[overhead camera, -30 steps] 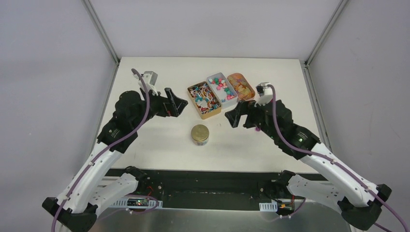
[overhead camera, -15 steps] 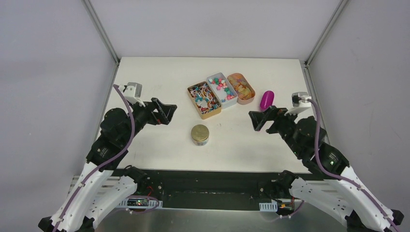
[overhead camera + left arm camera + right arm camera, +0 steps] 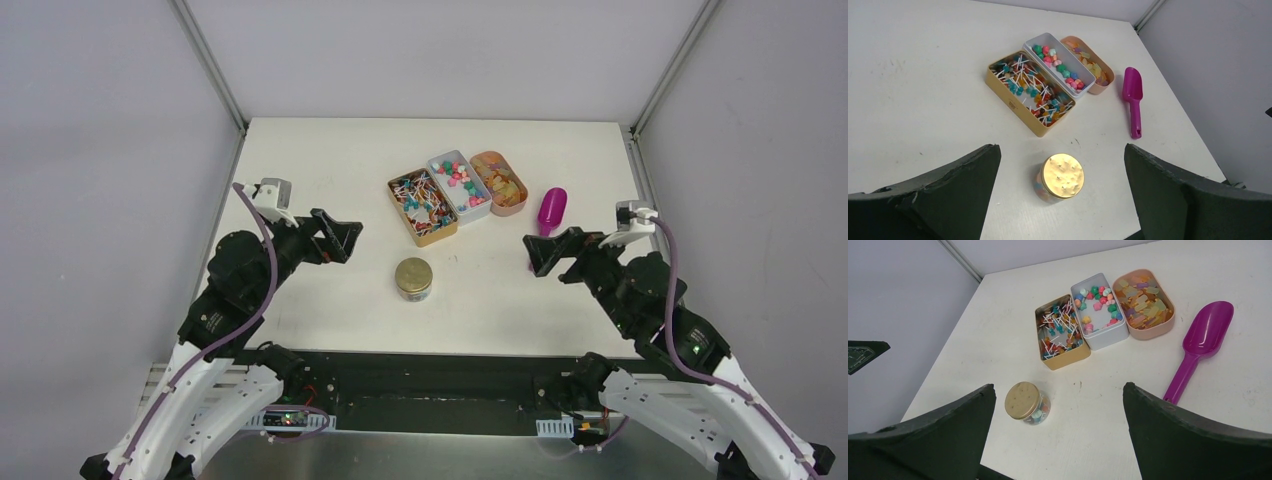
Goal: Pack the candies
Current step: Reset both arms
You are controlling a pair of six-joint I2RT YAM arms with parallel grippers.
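1. Your left gripper (image 3: 342, 234) and right gripper (image 3: 547, 252) both have fingers wide apart, with nothing in them.
2. The candies (image 3: 1060, 327) lie in a gold metal box (image 3: 1068, 359), a white box (image 3: 1103, 315) and a peach oval box (image 3: 1148, 332).
3. The small glass jar (image 3: 1023, 401) has a gold lid on top, so the sweets inside barely show.
4. The pink plastic scoop (image 3: 1205, 335) lies beside the boxes, with its handle end hidden behind your right gripper.

white table (image 3: 330, 160) between pale grey walls (image 3: 100, 150), metal posts (image 3: 211, 70) at the far corners, even light
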